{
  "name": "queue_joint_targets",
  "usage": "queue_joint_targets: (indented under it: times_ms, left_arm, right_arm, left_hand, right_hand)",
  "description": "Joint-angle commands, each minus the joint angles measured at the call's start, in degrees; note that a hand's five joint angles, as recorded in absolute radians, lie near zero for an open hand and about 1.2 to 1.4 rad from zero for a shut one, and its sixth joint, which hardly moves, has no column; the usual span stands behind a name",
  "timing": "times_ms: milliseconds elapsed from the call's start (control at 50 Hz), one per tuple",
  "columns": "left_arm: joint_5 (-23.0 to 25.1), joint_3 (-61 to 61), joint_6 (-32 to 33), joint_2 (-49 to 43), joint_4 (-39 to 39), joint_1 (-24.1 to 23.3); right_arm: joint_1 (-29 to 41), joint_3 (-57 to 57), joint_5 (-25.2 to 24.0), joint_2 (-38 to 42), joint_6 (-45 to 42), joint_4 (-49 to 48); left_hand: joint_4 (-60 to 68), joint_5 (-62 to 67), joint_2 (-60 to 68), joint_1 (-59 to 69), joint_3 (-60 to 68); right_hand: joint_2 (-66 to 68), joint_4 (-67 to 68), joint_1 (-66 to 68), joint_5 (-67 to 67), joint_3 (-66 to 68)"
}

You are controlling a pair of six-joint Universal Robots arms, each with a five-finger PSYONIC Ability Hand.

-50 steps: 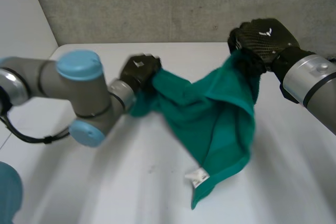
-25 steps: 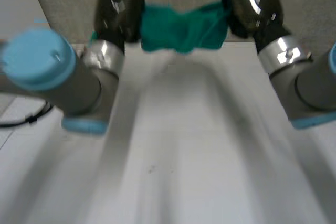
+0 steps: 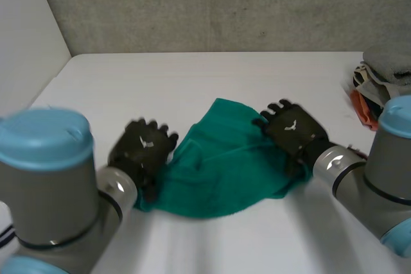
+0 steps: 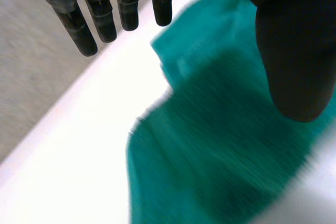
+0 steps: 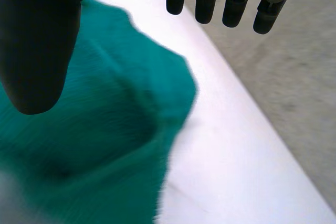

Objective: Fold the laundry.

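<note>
Grey concrete wall (image 3: 225, 4) behind white desk (image 3: 192, 81), piled laundry (image 3: 383, 72) at its right edge. Rumpled green cloth (image 3: 218, 174) in the middle of the desk. Left hand (image 3: 142, 149) and right hand (image 3: 292, 129) at its two sides, fingers straight, holding nothing.

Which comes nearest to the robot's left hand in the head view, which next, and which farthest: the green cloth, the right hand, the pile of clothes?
From the left hand:
1. green cloth, right beside it.
2. right hand, at the cloth's other side.
3. pile of clothes, at the right edge of the table.
</note>
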Motion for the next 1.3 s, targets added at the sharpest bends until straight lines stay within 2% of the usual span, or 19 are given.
queue_joint_targets:
  times_ms: [20, 100, 120, 200, 280, 360, 500, 660, 700, 720, 760, 780, 860, 1040, 1160, 1240, 1300]
  left_arm:
    - [4.85, 9.75, -3.70, 2.10, -2.31, 5.61]
    - [12.58, 14.41, -4.14, 0.09, -2.49, 9.22]
    - [15.99, 16.33, -4.06, -2.79, -2.57, 9.83]
    - [19.27, 21.43, -3.71, -10.79, -5.46, 10.19]
    - [17.53, 25.75, -3.71, -16.78, -12.39, 10.36]
    - [15.59, 27.25, -3.62, -20.30, -17.16, 10.37]
    - [16.02, 26.29, -3.88, -23.12, -12.78, 8.87]
    - [15.58, 27.34, -3.35, -28.66, -6.36, 6.32]
    - [15.32, 28.48, -3.09, -30.15, -6.27, 6.06]
    - [15.06, 29.79, -2.92, -31.29, -6.44, 5.89]
    - [14.97, 30.33, -2.91, -31.82, -6.53, 5.80]
    - [14.88, 30.76, -2.91, -32.17, -6.53, 5.53]
    - [14.62, 31.12, -3.00, -31.57, -6.18, 5.36]
    - [11.11, 32.00, -2.91, -25.07, -4.34, 5.18]
    - [9.96, 31.21, -2.65, -13.40, 2.34, 5.44]
    - [10.05, 29.98, -1.42, -7.23, 1.73, 5.01]
    - [10.14, 27.27, 0.07, -2.06, 0.86, 4.65]
  right_arm:
    - [-0.11, -0.50, 6.69, -7.55, 11.01, -0.49]
    - [-0.20, -0.68, 7.23, -9.49, 16.39, 0.22]
    - [-0.12, -0.50, 7.23, -9.76, 16.92, 0.30]
    - [-0.03, 0.90, 7.32, -10.29, 17.63, 0.48]
    - [-0.20, 3.36, 7.32, -10.03, 16.84, 0.57]
    - [-1.52, 4.60, 7.23, -9.59, 14.64, 0.39]
    - [-2.05, 4.77, 7.40, -6.95, 10.77, 0.30]
    - [-1.87, 5.30, 7.40, -5.89, 10.60, 0.39]
    - [-1.87, 5.65, 7.40, -5.81, 10.60, 0.30]
    - [-1.79, 5.74, 7.40, -5.81, 10.51, 0.30]
    - [-1.87, 5.74, 7.40, -5.81, 10.51, 0.30]
    - [-1.87, 5.74, 7.40, -5.81, 10.51, 0.30]
    - [-1.96, 5.74, 7.40, -5.81, 10.51, 0.22]
    - [-2.14, 5.74, 7.49, -6.07, 10.51, 0.04]
    - [-2.75, 3.99, 7.14, -6.68, 10.77, 0.48]
    - [-3.02, 0.47, 6.61, -6.77, 11.13, 2.06]
    - [-2.84, -4.09, 6.44, -6.69, 11.21, 7.41]
  left_hand:
    - [0.77, 0.67, 0.42, 0.40, 0.15]
    - [2.46, 2.35, 2.11, 2.08, 1.83]
    - [4.79, 4.69, 4.44, 4.42, 4.17]
    - [10.17, 10.06, 9.82, 9.79, 9.54]
    - [15.40, 15.30, 15.05, 15.02, 14.78]
    - [15.08, 14.98, 14.73, 14.71, 14.46]
    - [7.68, 7.58, 7.33, 7.31, 7.06]
    - [7.33, 7.23, 6.98, 6.95, 6.71]
    - [15.19, 15.09, 14.85, 14.82, 14.57]
    - [25.40, 25.30, 25.05, 25.03, 24.78]
    - [30.86, 30.75, 30.51, 30.48, 30.23]
    - [40.55, 40.44, 40.20, 40.17, 39.92]
    - [66.97, 66.87, 66.62, 66.59, 66.35]
    - [67.03, 66.93, 66.68, 66.66, 66.41]
    - [67.03, 66.93, 66.68, 66.66, 66.41]
    - [67.03, 66.93, 66.68, 66.66, 66.41]
    - [67.03, 66.93, 66.68, 66.66, 66.41]
  right_hand:
    - [-2.10, -2.05, -2.90, -2.67, -1.91]
    - [-2.10, -2.05, -2.90, -2.67, -1.91]
    - [-2.10, -2.05, -2.90, -2.67, -1.91]
    - [-2.10, -2.05, -2.90, -2.67, -1.91]
    - [-2.10, -2.05, -2.90, -2.67, -1.91]
    - [-2.10, -2.05, -2.90, -2.67, -1.91]
    - [-2.10, -2.05, -2.90, -2.67, -1.91]
    - [-2.10, -2.05, -2.90, -2.67, -1.91]
    - [-2.10, -2.05, -2.90, -2.67, -1.91]
    - [-2.10, -2.05, -2.90, -2.67, -1.91]
    - [-2.10, -2.05, -2.90, -2.67, -1.91]
    - [-2.10, -2.05, -2.90, -2.67, -1.91]
    - [-2.10, -2.05, -2.90, -2.67, -1.91]
    - [-2.10, -2.05, -2.90, -2.67, -1.91]
    - [-2.10, -2.05, -2.90, -2.67, -1.91]
    - [-2.10, -2.05, -2.90, -2.67, -1.91]
    - [-2.10, -2.05, -2.90, -2.67, -1.91]
